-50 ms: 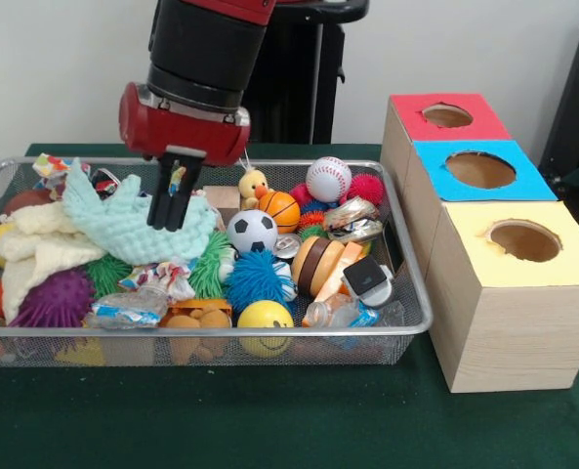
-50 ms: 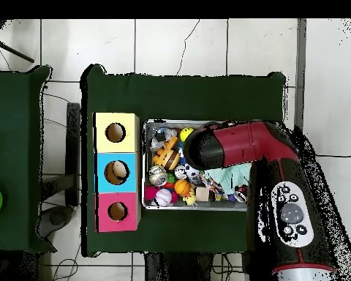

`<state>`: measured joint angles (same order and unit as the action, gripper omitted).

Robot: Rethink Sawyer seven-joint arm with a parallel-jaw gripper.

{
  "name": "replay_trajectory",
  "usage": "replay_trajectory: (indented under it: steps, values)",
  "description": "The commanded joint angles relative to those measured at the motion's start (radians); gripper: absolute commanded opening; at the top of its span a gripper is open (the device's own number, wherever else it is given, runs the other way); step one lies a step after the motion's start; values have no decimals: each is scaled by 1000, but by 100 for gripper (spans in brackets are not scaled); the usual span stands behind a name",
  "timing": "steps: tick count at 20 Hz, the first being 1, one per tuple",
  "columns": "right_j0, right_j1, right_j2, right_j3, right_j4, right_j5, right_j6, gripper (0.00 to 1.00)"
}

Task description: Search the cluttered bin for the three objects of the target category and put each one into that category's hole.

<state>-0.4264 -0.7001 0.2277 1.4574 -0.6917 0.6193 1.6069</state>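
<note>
My gripper hangs over the left-middle of the wire mesh bin, fingertips down at a mint green cloth. The fingers stand close together with nothing pinched between them. Around it lie a soccer ball, a basketball, a baseball, a yellow smiley ball and a rubber duck. To the right of the bin stand the red box, blue box and yellow box, each with a round hole on top. In the overhead view the arm hides the gripper.
The bin also holds a cream cloth, a purple spiky ball, a blue fuzzy ball, crushed cans and plastic packets. From above, the boxes line the bin's left side. Green cloth covers the table.
</note>
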Motion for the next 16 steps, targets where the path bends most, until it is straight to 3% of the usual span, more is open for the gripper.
replay_trajectory:
  steps: [1, 4, 11, 16]
  values:
    - [31, -23, -3, 150, 30, 128, -24, 0]
    - [39, 15, -17, 121, 15, 116, 0, 0]
    - [108, 108, -133, 66, 1, -2, 246, 0]
    - [199, 144, -264, 20, -4, -46, 426, 0]
